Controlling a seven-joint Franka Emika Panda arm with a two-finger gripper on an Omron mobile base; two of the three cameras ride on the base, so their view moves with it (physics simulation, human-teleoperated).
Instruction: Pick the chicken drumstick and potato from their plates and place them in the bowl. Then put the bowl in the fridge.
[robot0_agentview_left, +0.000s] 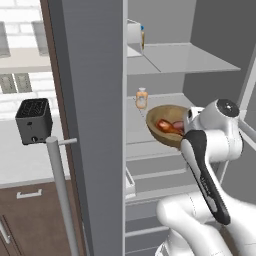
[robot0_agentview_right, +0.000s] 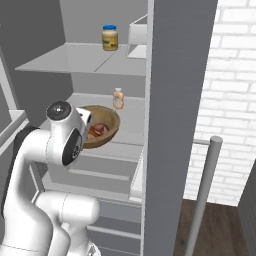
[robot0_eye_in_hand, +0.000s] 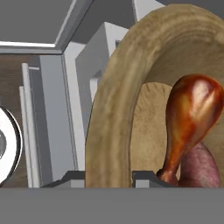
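Bowl (robot0_eye_in_hand: 113, 127): one, centre frame, inside fridge (robot0_agentview_left: 100, 100) | contents: one chicken drumstick (robot0_eye_in_hand: 188, 118), one potato (robot0_eye_in_hand: 202, 166) | jaws (robot0_eye_in_hand: 108, 177): clamping bowl rim | shelves: one bottle (robot0_agentview_left: 142, 98), one jar (robot0_agentview_right: 110, 37).

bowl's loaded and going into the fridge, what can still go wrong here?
1. The bowl is tilted, held only by its rim in the gripper; the chicken drumstick and potato could slide out.
2. The small bottle stands just behind it on the same shelf; pushing further in may topple it.
3. A rim-only pinch could slip.
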